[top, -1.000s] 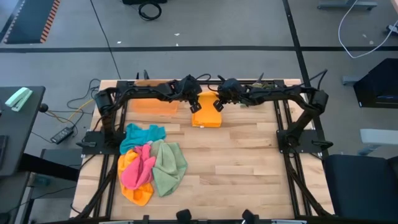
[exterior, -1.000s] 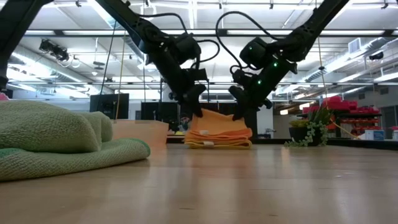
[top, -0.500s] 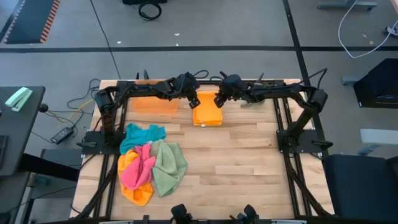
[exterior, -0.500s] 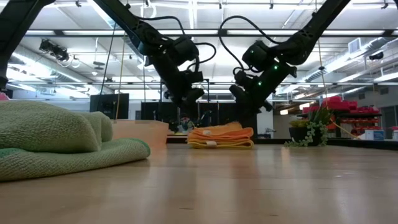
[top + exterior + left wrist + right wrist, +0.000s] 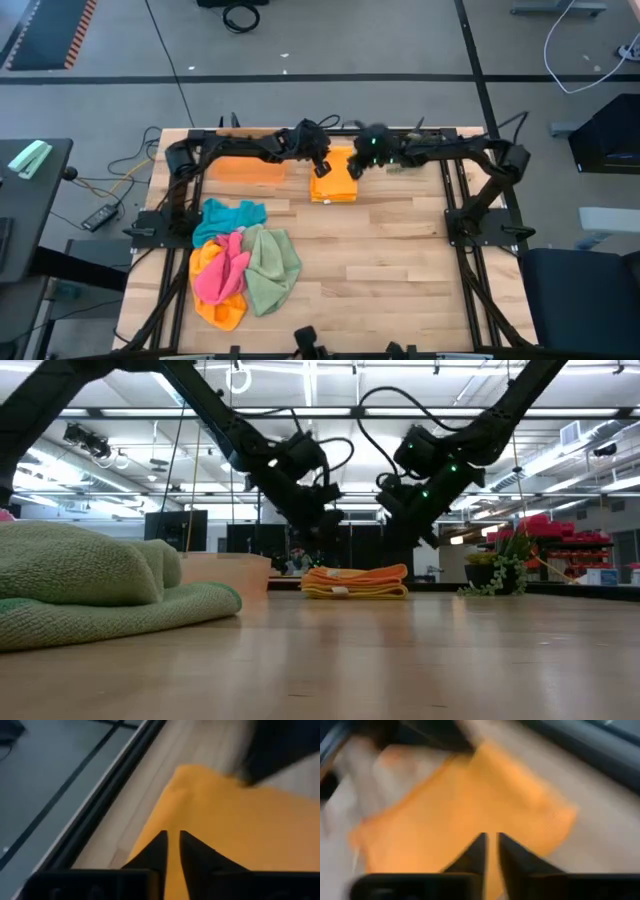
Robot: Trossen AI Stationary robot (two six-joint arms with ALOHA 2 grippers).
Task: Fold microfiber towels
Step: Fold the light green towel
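A folded orange towel (image 5: pixel 336 186) lies flat on the table near its far edge. In the low view it is a low stack (image 5: pixel 355 582) with a small white tag at the front. My left gripper (image 5: pixel 322 170) hovers just over the stack's left end, shut, and its wrist view looks down on the orange cloth (image 5: pixel 225 830). My right gripper (image 5: pixel 352 168) hangs over the stack's right end, also shut, above the same cloth (image 5: pixel 460 805). Neither holds anything. Loose teal (image 5: pixel 230 214), pink (image 5: pixel 222 266), green (image 5: pixel 270 266) and orange (image 5: pixel 218 305) towels are heaped at the near left.
A translucent orange tray (image 5: pixel 247 170) stands left of the folded towel by the far edge. The green towel (image 5: pixel 90 585) bulks large in the low view's near left. Bare wood (image 5: pixel 390 260) covers the table's middle and right.
Both grippers have let go of the orange towel's raised top layer, which has dropped flat onto the stack. My left gripper has come down and toward the stack. My right gripper has stayed over the stack's right end and tipped a little.
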